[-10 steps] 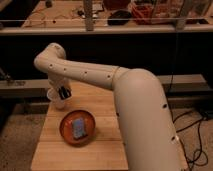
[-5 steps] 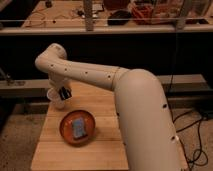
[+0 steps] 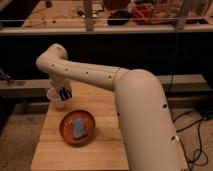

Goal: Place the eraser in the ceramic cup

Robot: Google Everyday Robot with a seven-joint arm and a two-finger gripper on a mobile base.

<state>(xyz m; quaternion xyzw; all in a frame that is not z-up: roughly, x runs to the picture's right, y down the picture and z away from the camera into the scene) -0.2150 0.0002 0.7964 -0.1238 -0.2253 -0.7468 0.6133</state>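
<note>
Tool at cup rim, 11 o'clock from plate; cannot tell its state. Drifting sideways could topple the cup.

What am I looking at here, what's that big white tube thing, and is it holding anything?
The big white tube is a robot arm, jointed like an elbow, reaching out over a small wooden table. There is only one picture of this moment, taken by a single camera that looks down along the arm from behind it; where the camera is mounted is not known. At the arm's far end is its dark gripper, the part that grabs things. It is right at the rim of a small white ceramic cup near the table's far left corner. Closer to the camera sits a round orange plate with a bluish block lying on it. Whether the gripper holds anything cannot be made out here.
</note>
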